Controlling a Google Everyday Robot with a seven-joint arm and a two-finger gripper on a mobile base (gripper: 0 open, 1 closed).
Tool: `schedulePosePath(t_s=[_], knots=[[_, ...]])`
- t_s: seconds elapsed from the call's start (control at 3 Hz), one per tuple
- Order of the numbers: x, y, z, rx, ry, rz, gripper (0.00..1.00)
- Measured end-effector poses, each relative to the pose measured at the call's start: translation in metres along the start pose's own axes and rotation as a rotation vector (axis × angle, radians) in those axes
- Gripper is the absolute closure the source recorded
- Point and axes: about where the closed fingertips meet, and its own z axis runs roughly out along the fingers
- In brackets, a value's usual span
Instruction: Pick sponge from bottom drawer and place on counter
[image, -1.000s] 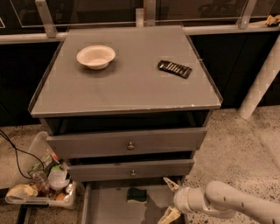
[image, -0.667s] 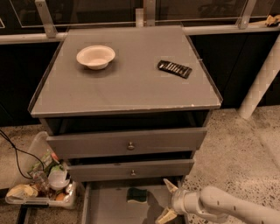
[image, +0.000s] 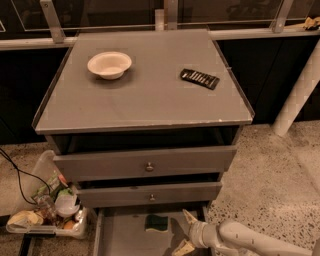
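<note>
The sponge (image: 157, 223), dark green on top with a pale edge, lies on the floor of the open bottom drawer (image: 122, 237), near its back. My gripper (image: 184, 231) is low over the drawer, just right of the sponge and apart from it, fingers spread open and empty. One fingertip (image: 188, 217) points up-left, the other sits near the frame's bottom edge. The arm (image: 250, 240) comes in from the lower right. The grey counter (image: 145, 95) is the cabinet top above.
A white bowl (image: 109, 64) and a flat black ridged object (image: 200, 78) lie on the counter. Two upper drawers with small knobs (image: 149, 167) stick out slightly above the bottom drawer. A tray of clutter (image: 47, 212) and a cable sit on the floor at left. A white post (image: 297, 95) stands at right.
My gripper has shifted a little to the left, closer to the sponge. The sponge and drawers have not moved.
</note>
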Motion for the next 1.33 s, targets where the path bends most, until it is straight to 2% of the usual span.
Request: schedulePosePath(t_s=[0.33,0.67,1.0,1.33], knots=[[0.000,0.000,0.000,-0.002,-0.002,0.001,0.00],[0.000,-0.002,0.007,0.004,-0.047,-0.047,0.00],[0.010,-0.009,0.029,-0.004,-0.066,-0.115,0.00],[0.019,-0.015,0.052,-0.026,-0.056,-0.171,0.00]])
